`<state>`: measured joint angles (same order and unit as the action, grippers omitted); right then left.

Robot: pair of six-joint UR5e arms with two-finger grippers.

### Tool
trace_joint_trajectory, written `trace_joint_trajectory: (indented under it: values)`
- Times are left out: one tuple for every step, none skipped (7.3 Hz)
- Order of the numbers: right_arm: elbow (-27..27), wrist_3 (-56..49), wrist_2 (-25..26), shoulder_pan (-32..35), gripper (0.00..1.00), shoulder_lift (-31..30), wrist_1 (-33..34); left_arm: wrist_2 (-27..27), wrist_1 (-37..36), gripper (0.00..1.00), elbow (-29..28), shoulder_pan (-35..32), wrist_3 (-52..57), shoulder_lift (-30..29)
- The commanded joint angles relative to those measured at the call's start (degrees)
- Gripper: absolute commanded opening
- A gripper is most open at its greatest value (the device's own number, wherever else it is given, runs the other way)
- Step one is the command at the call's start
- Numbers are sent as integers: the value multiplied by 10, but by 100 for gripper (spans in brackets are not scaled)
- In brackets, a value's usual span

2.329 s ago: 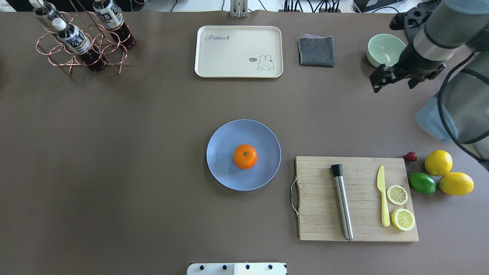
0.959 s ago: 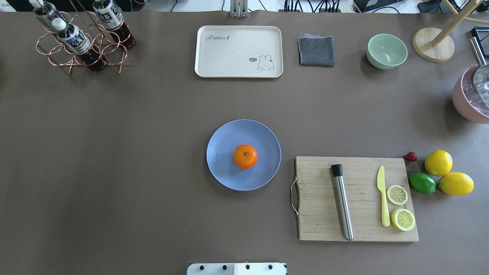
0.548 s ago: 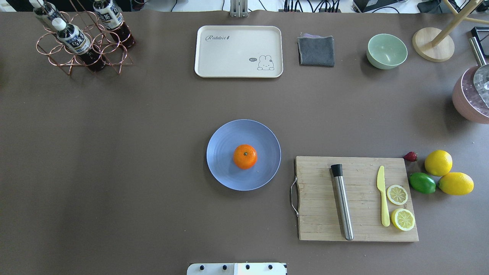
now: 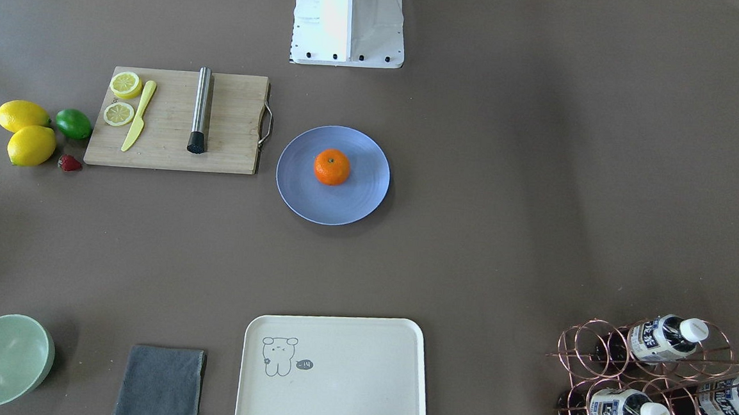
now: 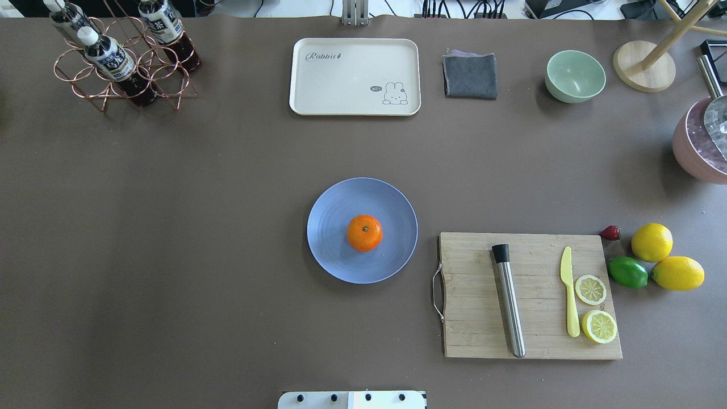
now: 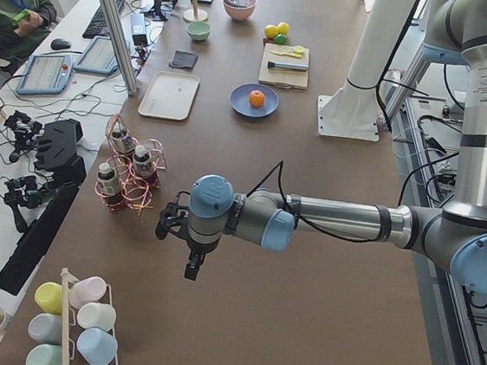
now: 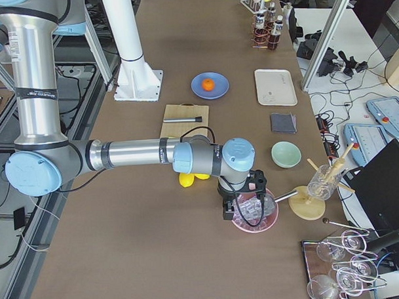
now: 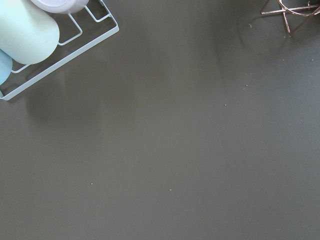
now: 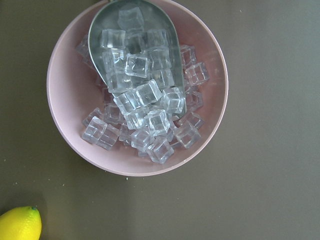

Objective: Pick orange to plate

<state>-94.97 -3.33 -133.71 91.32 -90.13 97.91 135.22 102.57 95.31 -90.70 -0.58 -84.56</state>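
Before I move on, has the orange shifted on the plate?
No. The orange sits centred on the plate as before, same gap to the cutting board.

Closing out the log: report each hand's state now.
Left hand: cannot tell, side view only.
Right hand: cannot tell; above the round pink ice bowl.

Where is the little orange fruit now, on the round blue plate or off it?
On it. The small round orange fruit rests near the middle of the shallow blue-lavender plate, blue surface showing all around it.
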Motion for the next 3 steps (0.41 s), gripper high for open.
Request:
trace_joint_trajectory:
  values:
    - [0,-1,3,0,100,3,-1,0,0,98,-1,0,0,0]
    - [0,0,3,0,100,4,-6,0,0,98,-1,0,0,0]
    - [1,0,3,0,100,4,-9,0,-1,98,0,0,0,0]
